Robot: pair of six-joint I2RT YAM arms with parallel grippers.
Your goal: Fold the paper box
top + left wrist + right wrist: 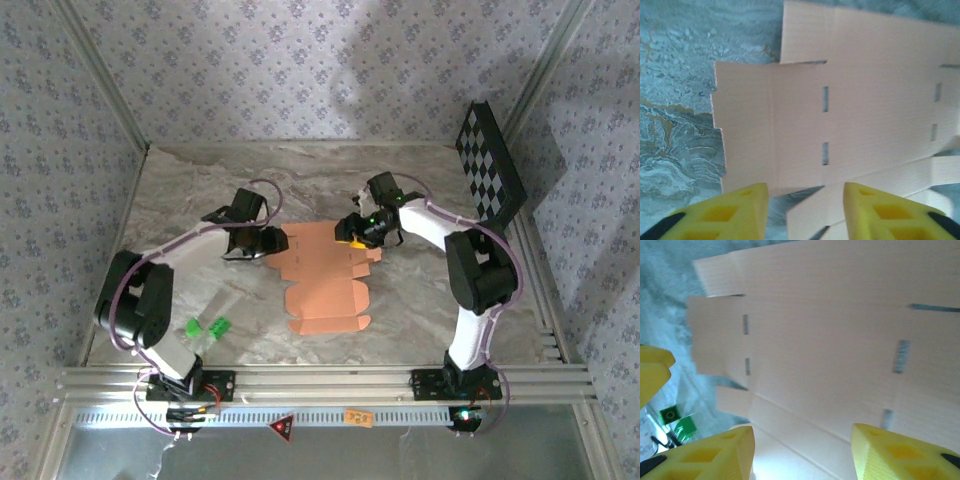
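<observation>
The paper box (325, 275) lies unfolded and flat on the marbled table, a salmon-orange sheet with creased panels, slots and flaps. My left gripper (262, 240) hovers at the sheet's left edge. In the left wrist view its yellow fingers (747, 207) stand apart over the paper box (865, 100), with a narrow flap lying below the gap and touching neither finger; the left gripper (806, 212) is open. My right gripper (352, 232) sits over the sheet's far right corner. In the right wrist view the right gripper (802, 455) is open wide above the paper box (830, 340), gripping nothing.
Small green pieces (208, 329) lie near the left arm's base, and the green pieces (679, 422) appear beyond the sheet in the right wrist view. A checkerboard panel (490, 165) leans at the back right. An aluminium rail (320, 382) runs along the near edge; patterned walls close the other sides.
</observation>
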